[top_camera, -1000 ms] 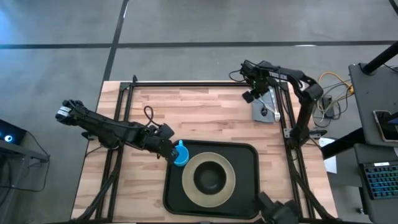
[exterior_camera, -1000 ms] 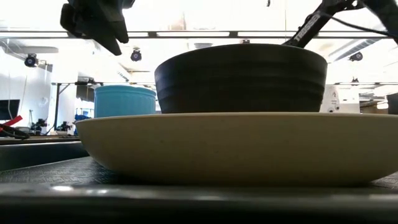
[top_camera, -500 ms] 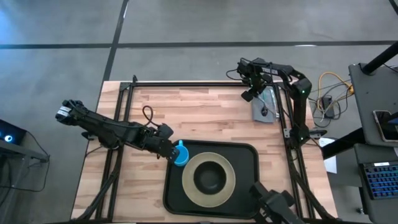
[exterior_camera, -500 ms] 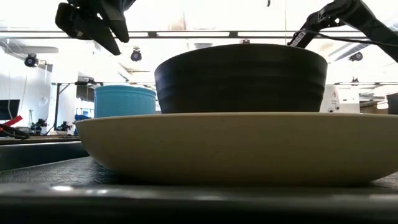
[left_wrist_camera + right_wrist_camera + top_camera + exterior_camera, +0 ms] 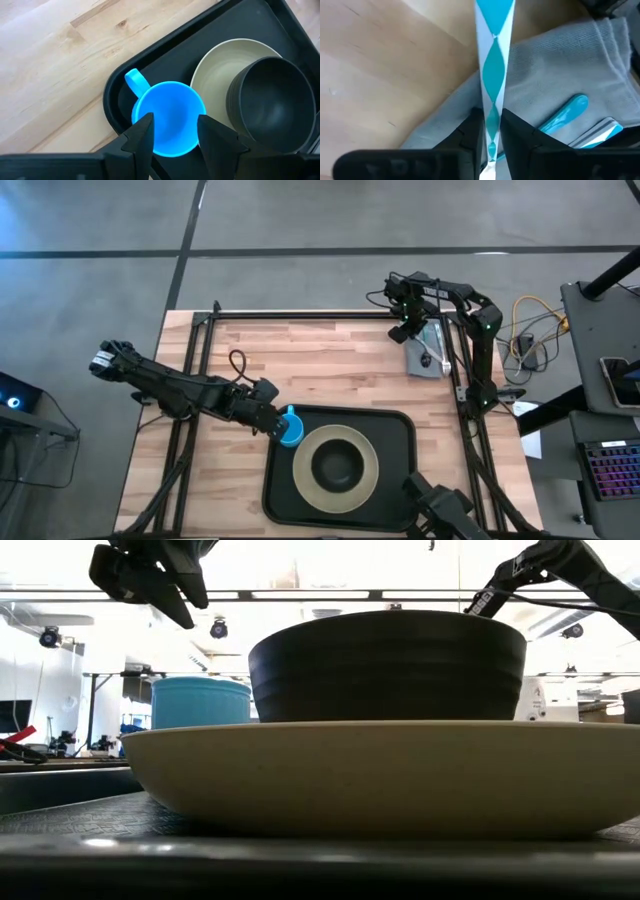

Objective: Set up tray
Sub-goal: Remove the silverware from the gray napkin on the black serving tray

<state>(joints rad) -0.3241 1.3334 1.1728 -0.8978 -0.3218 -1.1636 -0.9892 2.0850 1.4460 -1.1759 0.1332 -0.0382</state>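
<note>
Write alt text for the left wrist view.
The left gripper hangs open just above a bright blue mug standing in the corner of the black tray. Beside the mug sits a cream plate with a dark bowl on it; light wooden table surrounds the tray.

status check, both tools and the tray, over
Left tool open over blue cup at tray corner. Right tool shut on patterned cutlery handle above grey napkin. Plate and bowl on tray, nothing blocking.
</note>
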